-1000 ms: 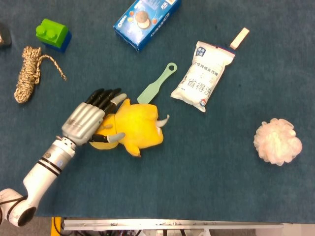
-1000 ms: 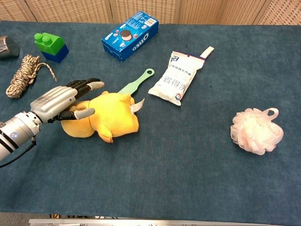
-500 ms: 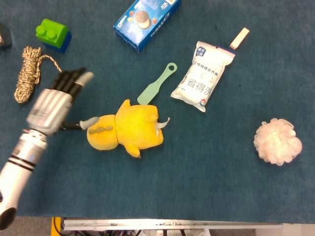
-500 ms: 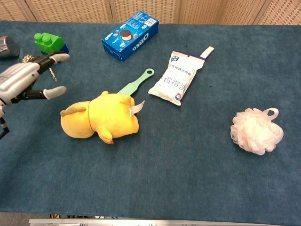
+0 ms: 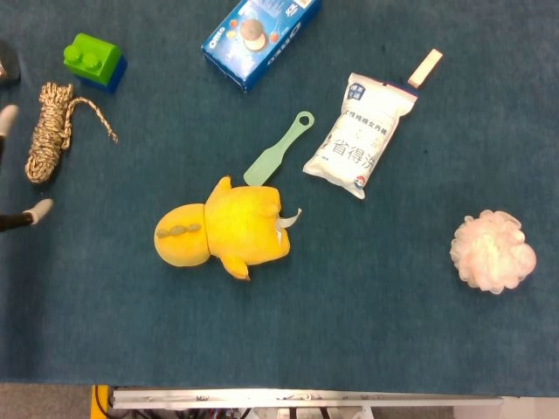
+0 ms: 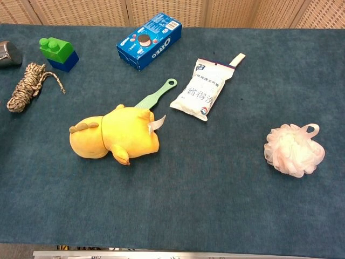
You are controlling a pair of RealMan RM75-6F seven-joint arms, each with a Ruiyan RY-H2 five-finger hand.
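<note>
Two fingertips (image 5: 38, 209) of the left hand (image 5: 12, 218) show at the far left edge of the head view, one pale tip higher up and one dark finger with a pale tip lower down, spread well apart with nothing between them; the chest view does not show this hand at all. Just beside the upper tip lies a coil of rope (image 5: 51, 129), with a green and blue block (image 5: 93, 60) above it and a dark metal thing (image 6: 9, 53) cut off at the edge. Further right the yellow plush (image 5: 223, 230) lies on its side on the blue cloth (image 5: 367, 314), well apart from the fingertips and untouched, its head toward the left and a white tag on its right side. A green spatula (image 5: 278, 150) lies tilted with its blade touching the plush's top. Above that sits a blue cookie box (image 5: 259, 33). Right of the spatula lies a white pouch (image 5: 359, 133), near a small tan strip (image 5: 425, 67) at its upper corner. Far right rests a pale pink bath pouf (image 5: 493, 251), well apart from everything else. No right hand shows in either view.
</note>
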